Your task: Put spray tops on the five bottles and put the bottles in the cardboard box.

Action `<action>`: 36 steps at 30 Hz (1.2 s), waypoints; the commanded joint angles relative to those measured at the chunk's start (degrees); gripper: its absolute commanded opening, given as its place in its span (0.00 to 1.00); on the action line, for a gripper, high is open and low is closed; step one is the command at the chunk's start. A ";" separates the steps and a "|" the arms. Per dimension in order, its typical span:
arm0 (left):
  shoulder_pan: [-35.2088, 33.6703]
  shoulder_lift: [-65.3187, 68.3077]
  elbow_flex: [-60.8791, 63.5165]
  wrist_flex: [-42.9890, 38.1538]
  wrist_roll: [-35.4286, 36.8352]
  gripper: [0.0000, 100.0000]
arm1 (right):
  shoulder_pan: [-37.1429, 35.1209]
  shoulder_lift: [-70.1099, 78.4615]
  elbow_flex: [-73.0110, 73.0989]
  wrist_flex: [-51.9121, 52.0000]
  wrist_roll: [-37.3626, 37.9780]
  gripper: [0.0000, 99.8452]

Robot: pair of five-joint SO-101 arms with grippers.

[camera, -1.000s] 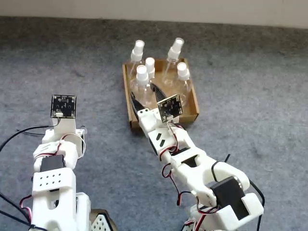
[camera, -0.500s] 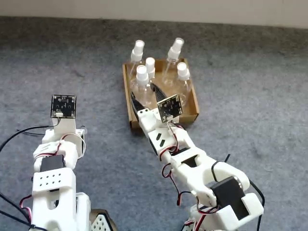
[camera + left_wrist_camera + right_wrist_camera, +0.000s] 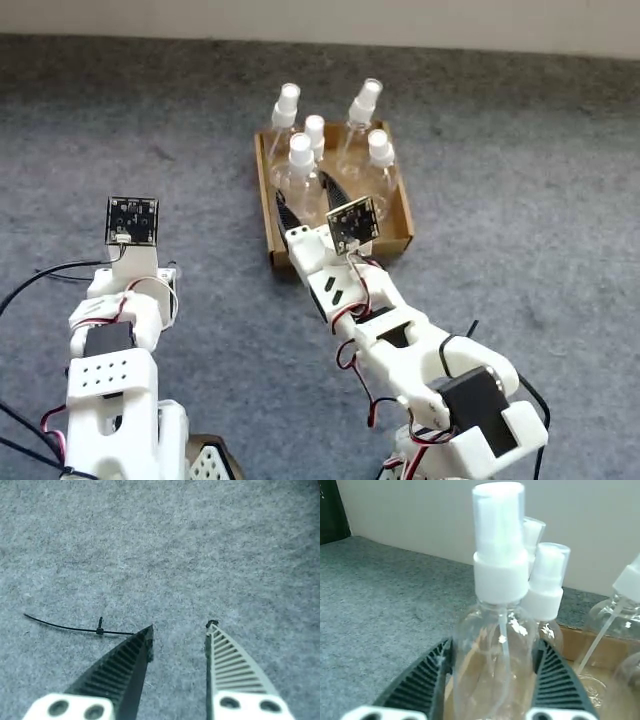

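- We see the right gripper [image 3: 308,200] partly open around the clear sides of one bottle [image 3: 299,183]. The bottle stands upright in the cardboard box [image 3: 263,200] with a white spray top [image 3: 301,148] on it.
- Four other bottles [image 3: 352,145] stand in the box beside and behind it, each capped alike.
- The left gripper [image 3: 180,627] is partly open and holds nothing. It is over the grey desk [image 3: 200,540], with a black cable tie [image 3: 100,628] just beside one fingertip.

Five bottles [image 3: 345,150] crowd the box [image 3: 404,212]. The right jaws, partly open around one bottle [image 3: 495,670], block the box's near side. The surface [image 3: 190,150] left of the box gives passage.
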 commanded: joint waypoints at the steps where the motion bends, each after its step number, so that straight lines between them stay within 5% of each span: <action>1: -0.57 -0.22 -0.22 -1.32 -0.18 0.17 | 0.48 -0.57 -2.51 -1.89 0.44 0.15; 19: -0.57 -0.22 -0.22 -1.32 -0.18 0.17 | 0.40 -0.92 -2.33 -1.89 0.88 0.15; 29: -0.57 -0.22 -0.22 -1.32 -0.18 0.17 | 0.40 -1.10 -1.71 -1.98 0.88 0.01; 36: -0.57 -0.22 -0.22 -1.32 -0.18 0.17 | -0.57 -11.47 3.30 -1.63 0.88 0.00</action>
